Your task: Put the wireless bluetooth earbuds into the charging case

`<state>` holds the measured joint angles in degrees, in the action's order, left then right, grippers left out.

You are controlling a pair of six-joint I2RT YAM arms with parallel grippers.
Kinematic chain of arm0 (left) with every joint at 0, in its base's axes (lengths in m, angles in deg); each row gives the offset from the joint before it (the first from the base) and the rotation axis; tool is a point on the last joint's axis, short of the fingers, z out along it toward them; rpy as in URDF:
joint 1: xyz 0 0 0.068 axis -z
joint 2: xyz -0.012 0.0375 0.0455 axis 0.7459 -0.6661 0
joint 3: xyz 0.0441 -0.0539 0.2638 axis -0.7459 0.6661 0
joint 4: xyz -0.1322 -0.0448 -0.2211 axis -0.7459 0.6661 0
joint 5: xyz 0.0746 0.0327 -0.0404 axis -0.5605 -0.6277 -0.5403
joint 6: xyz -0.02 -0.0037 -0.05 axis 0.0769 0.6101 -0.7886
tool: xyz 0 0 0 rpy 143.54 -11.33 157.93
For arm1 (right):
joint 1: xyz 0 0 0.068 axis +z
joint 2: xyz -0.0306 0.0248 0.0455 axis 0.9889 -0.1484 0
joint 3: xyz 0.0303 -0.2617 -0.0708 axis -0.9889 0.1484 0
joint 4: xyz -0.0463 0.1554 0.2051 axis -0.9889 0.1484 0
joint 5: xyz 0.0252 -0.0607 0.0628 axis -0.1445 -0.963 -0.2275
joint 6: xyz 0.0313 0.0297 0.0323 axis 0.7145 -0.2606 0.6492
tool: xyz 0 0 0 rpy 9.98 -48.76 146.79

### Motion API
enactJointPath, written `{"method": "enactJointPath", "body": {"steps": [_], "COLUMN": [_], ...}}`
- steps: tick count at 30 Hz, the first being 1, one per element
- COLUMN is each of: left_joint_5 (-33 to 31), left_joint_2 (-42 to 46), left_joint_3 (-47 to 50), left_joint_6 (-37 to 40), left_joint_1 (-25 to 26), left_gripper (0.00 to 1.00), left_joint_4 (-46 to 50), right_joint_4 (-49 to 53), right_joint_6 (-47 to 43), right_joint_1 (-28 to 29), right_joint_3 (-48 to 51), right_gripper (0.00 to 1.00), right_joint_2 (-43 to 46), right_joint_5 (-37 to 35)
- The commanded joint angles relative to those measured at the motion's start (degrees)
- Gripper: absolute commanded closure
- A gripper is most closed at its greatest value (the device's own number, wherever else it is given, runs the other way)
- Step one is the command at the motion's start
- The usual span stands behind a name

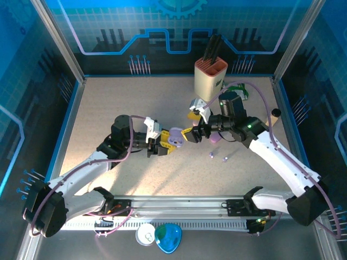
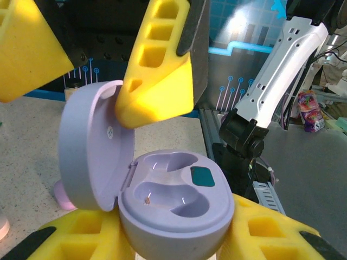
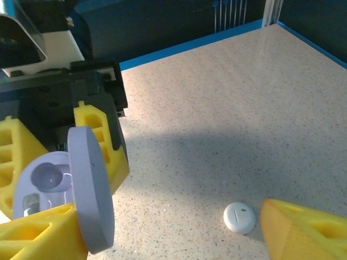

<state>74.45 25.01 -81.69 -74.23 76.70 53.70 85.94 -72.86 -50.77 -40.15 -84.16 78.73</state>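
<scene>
Left gripper (image 1: 165, 145) clamps the lilac charging case (image 2: 179, 222), lid (image 2: 92, 151) swung open, wells empty. Right gripper (image 1: 190, 124) gapes wide, one finger at that lid. The earbuds (image 1: 210, 156) lie loose just beyond it, so loading hasn't begun; next it must pinch one.

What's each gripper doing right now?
Left gripper: closed on the open lilac charging case.
Right gripper: open, holding nothing, with one finger at the case's lid.

left gripper (image 1: 167, 143) — clamped, reaching inward | right gripper (image 1: 192, 124) — jaws apart
</scene>
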Motion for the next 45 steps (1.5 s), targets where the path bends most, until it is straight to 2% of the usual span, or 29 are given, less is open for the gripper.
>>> {"method": "enactJointPath", "body": {"steps": [1,6,9,13,18,22,25,29,31,34,38,41,45], "left_joint_5": [1.3,-1.7,-3.2,-5.3,-7.0,-7.0,-6.8,-6.6,-6.6,-6.6,-7.6,-10.4,-11.7], "left_joint_2": [-0.6,-1.9,-2.0,-1.5,-0.1,0.2,0.1,0.0,0.0,0.4,1.0,3.4,6.3], "left_joint_3": [0.2,1.5,2.2,3.1,4.2,4.6,4.5,4.4,4.4,4.6,5.0,4.7,7.0], "left_joint_6": [-0.8,-1.8,-2.6,-2.9,-2.7,-2.8,-2.7,-2.7,-2.7,-2.6,-2.1,0.9,-0.5], "left_joint_1": [0.3,0.3,0.3,0.2,0.2,0.3,0.3,0.2,0.2,0.2,0.2,-1.0,-4.9], "left_gripper": [0.77,0.76,0.76,0.76,0.75,0.74,0.74,0.75,0.75,0.75,0.75,0.74,0.74], "left_joint_4": [-4.6,-8.7,-11.1,-13.1,-13.6,-13.4,-13.6,-13.3,-13.0,-12.7,-12.0,-6.1,-6.3], "right_joint_4": [-4.8,-12.0,-12.9,-8.2,3.1,8.8,10.4,9.6,10.2,13.8,19.8,22.4,26.1], "right_joint_6": [3.8,10.4,14.1,24.6,29.0,30.0,31.5,33.8,34.6,35.2,38.3,41.3,44.4], "right_joint_1": [-1.4,-3.7,-7.1,-11.9,-15.0,-15.1,-14.6,-12.9,-11.2,-7.5,-1.1,3.1,7.7], "right_joint_3": [2.0,7.1,9.8,12.6,13.3,14.1,14.5,16.8,16.4,14.4,10.1,7.8,4.4], "right_gripper": [0.20,0.20,0.13,0.22,0.24,0.25,0.30,0.32,0.35,0.40,0.42,0.42,0.43], "right_joint_2": [3.3,8.9,11.5,12.0,7.7,1.5,-4.3,-11.2,-13.9,-17.7,-22.2,-24.9,-29.4], "right_joint_5": [-2.6,-3.8,-7.2,-17.0,-21.8,-19.0,-17.6,-18.5,-21.6,-30.5,-45.9,-53.0,-58.7]}}
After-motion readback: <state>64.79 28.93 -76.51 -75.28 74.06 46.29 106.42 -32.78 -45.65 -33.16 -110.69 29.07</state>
